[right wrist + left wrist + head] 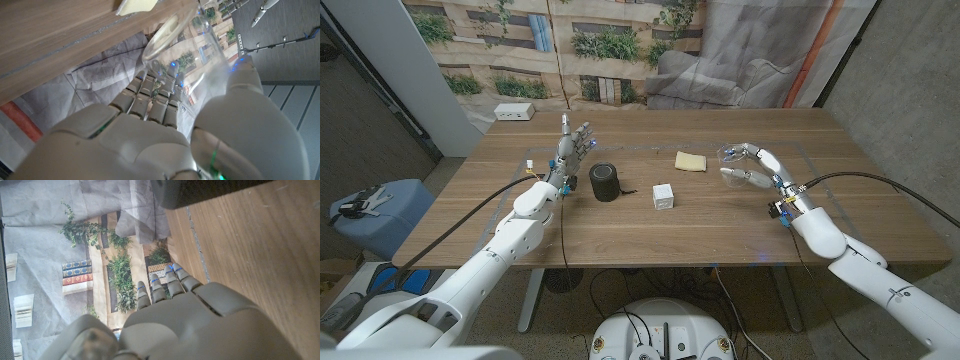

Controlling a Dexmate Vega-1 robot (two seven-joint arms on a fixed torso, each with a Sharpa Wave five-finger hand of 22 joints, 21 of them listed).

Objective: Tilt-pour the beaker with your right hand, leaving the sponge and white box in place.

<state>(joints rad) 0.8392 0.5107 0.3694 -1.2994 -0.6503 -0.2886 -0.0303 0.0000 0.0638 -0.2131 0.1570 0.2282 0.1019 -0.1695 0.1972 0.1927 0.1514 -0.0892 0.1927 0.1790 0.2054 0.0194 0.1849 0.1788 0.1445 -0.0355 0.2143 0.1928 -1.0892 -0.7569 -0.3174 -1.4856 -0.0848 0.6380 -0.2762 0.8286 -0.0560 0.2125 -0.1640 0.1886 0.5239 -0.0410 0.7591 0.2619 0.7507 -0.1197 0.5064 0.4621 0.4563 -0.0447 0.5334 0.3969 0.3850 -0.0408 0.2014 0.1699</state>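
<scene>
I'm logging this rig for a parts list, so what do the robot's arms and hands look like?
Both arms are smooth white rounded shells, and a black cable runs along each to the wrist. The left hand and right hand are light grey, with segmented fingers carrying small blue marks. Green glints show between the right hand's shell segments in its wrist view.

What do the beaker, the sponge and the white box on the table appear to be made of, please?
Beaker: clear glass or plastic, since the backdrop shows through it; the right hand holds it. Sponge: pale yellow, matte, probably soft foam. White box: opaque white with crisp edges, possibly plastic or card; too small to tell.
</scene>
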